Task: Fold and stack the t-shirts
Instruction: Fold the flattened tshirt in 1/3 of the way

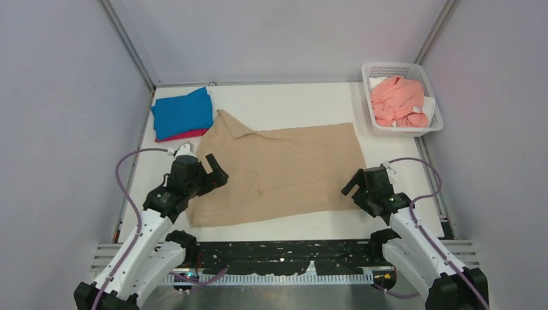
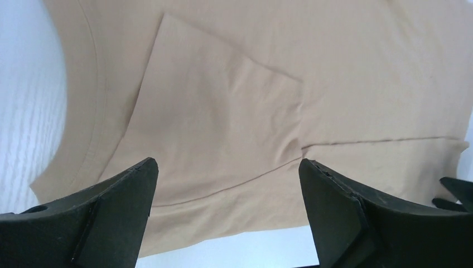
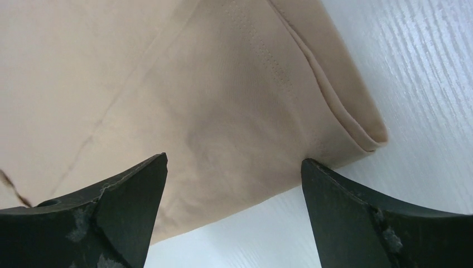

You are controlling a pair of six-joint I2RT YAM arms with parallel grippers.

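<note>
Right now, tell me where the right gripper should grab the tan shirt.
Pinch the tan shirt at its near-right corner, on the doubled hem. It lies flat, so come low from the near edge; the open right gripper hangs over it.

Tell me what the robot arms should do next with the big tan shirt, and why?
Probably lower both arms and pinch the near edge of the tan shirt. The left gripper hovers over its left part and the right gripper over its near-right corner, both with jaws wide open, holding nothing. The shirt lies spread out flat, so it looks ready for another fold.
</note>
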